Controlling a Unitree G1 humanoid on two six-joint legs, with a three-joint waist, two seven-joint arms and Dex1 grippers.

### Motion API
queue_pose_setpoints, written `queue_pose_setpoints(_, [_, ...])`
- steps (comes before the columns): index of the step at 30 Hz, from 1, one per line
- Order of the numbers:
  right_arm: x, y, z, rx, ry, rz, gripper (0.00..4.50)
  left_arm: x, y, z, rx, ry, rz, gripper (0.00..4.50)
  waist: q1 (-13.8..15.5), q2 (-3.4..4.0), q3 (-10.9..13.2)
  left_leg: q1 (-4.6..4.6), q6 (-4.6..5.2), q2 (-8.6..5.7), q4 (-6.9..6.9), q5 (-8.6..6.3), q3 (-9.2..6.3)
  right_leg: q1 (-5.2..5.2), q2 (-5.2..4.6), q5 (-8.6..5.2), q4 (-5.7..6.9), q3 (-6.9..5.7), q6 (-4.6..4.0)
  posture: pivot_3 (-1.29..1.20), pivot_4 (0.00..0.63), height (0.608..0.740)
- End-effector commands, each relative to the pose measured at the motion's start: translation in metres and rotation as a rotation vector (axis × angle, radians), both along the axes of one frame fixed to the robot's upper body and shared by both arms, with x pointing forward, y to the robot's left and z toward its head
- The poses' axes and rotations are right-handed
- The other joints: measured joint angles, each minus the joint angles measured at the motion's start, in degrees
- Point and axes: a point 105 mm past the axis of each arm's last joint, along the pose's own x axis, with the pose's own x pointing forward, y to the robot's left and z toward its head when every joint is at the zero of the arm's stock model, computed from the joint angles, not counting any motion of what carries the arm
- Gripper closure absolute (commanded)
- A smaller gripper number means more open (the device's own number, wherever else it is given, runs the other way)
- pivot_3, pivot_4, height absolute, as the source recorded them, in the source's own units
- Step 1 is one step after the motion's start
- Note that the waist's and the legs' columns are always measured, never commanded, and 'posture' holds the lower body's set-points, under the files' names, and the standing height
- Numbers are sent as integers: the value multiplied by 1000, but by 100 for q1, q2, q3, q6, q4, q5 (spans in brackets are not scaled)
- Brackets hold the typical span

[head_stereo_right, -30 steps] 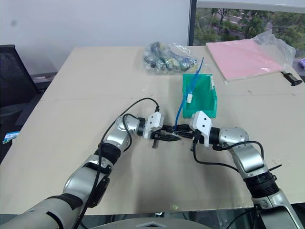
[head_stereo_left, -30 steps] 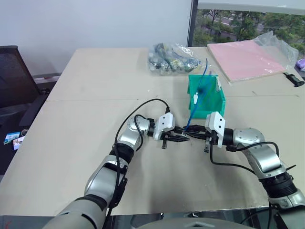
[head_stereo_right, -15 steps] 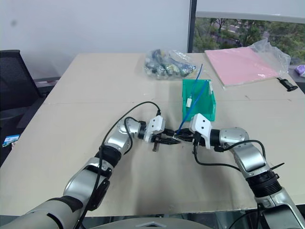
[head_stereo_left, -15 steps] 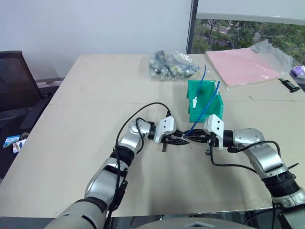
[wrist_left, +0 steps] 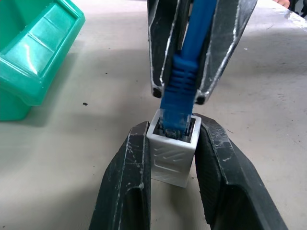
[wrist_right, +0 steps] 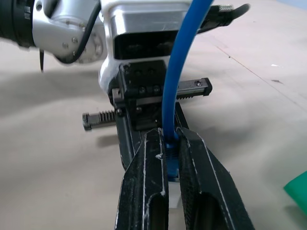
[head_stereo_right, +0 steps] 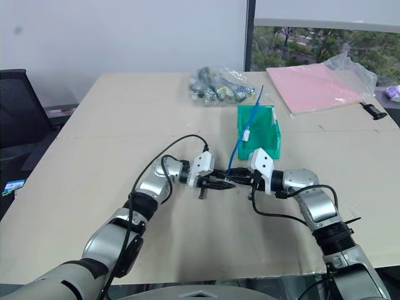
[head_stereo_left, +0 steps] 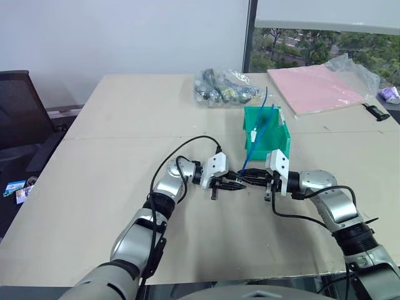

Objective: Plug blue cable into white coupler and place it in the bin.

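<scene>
Both grippers meet nose to nose just above the table, in front of the green bin (head_stereo_left: 267, 132). My left gripper (wrist_left: 173, 139) is shut on the small white coupler (wrist_left: 172, 155), socket facing the other gripper. My right gripper (wrist_right: 169, 136) is shut on the blue cable (wrist_left: 181, 98) at its ribbed boot. The plug end sits in the mouth of the coupler's socket. From the right gripper the cable (head_stereo_left: 255, 150) arcs up and away toward the bin.
Another blue cable with a white coupler (head_stereo_left: 255, 134) stands in the bin. Behind the bin lies a clear bag of cables (head_stereo_left: 225, 87). A pink sheet in plastic (head_stereo_left: 315, 87) lies at the far right, and a black chair (head_stereo_left: 19, 109) stands off the table's left side.
The camera has shifted a little. Both grippers keep their hold in the same spot, and the right wrist has rolled slightly.
</scene>
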Motion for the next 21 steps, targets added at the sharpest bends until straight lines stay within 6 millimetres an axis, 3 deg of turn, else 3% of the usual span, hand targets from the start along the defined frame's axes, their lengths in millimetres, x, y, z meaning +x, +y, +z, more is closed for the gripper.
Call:
queue_pose_setpoints(1, [-14,-2,-13,-9,125,46,4500,-12,-7,-8,22,40,-57,3807,2,11,13,-5,0,0,0,0,0,-4,0,0,-2,0,0,0,150,728])
queue_pose_setpoints(5, [-9,-4,40,76,35,57,4500,-11,-4,-10,20,48,-25,3807,39,24,49,-44,4,-7,-1,-3,-2,-41,-4,12,-6,-3,-18,0,150,728])
queue_pose_setpoints(7, [-6,-2,52,85,13,57,4500,-11,-4,-10,13,60,-13,3807,40,21,64,-74,5,-8,4,-3,-3,-63,-7,13,-7,-4,-19,0,150,728])
queue_pose_setpoints(11, [-2,-1,57,69,-5,53,4500,-11,-3,-6,9,86,9,1861,25,26,103,-105,5,-10,10,-2,0,-92,-8,15,-1,-1,-20,0,150,728])
queue_pose_setpoints(14, [3,-3,65,79,-18,30,4500,-4,-1,9,-36,43,78,475,17,27,123,-105,4,-10,7,-2,-3,-93,-7,15,0,-3,-20,0,150,728])
queue_pose_setpoints(21, [23,-18,107,133,-39,-70,4500,-6,14,57,-146,2,226,475,-128,32,229,-122,1,-9,7,0,1,-114,-8,16,8,7,-21,0,150,728])
